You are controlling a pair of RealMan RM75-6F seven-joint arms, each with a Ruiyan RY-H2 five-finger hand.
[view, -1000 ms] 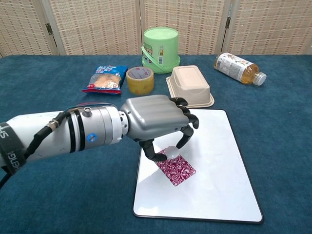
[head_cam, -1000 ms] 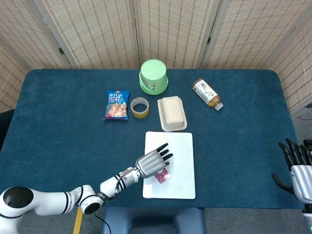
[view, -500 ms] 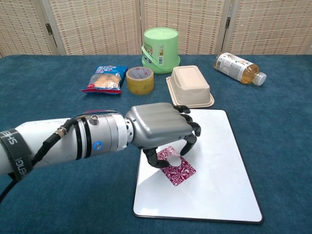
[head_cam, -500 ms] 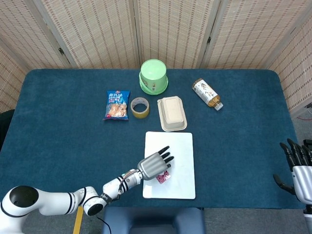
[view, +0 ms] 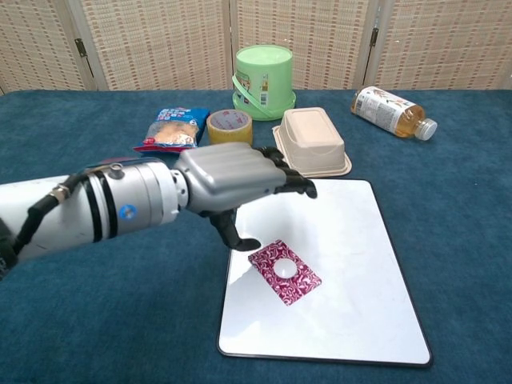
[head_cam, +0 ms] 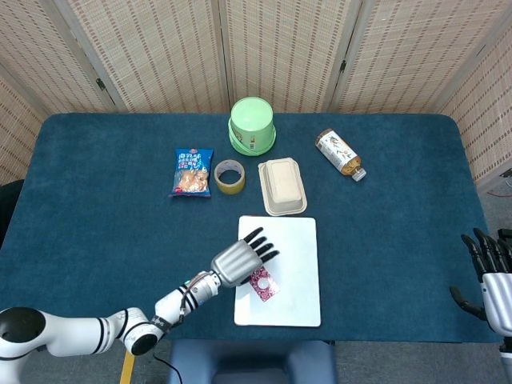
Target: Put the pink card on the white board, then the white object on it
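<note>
On the blue cloth-covered surface (view: pixel 72 336) lies the flat white rectangular board (view: pixel 352 296), and the patterned pink card (view: pixel 285 272) rests on its near-left part with the small round white object (view: pixel 283 270) sitting on top of the card. The left hand (view: pixel 232 180) hovers above the board's left edge, holding nothing, fingers spread and reaching over the board, clear of the card. The right hand (head_cam: pixel 490 276) sits at the surface's far right edge, empty, fingers apart and pointing forward.

The small round white object (view: pixel 286 270) sits on the patterned pink card (view: pixel 298 283), flat on the white board (view: pixel 352 304).
</note>
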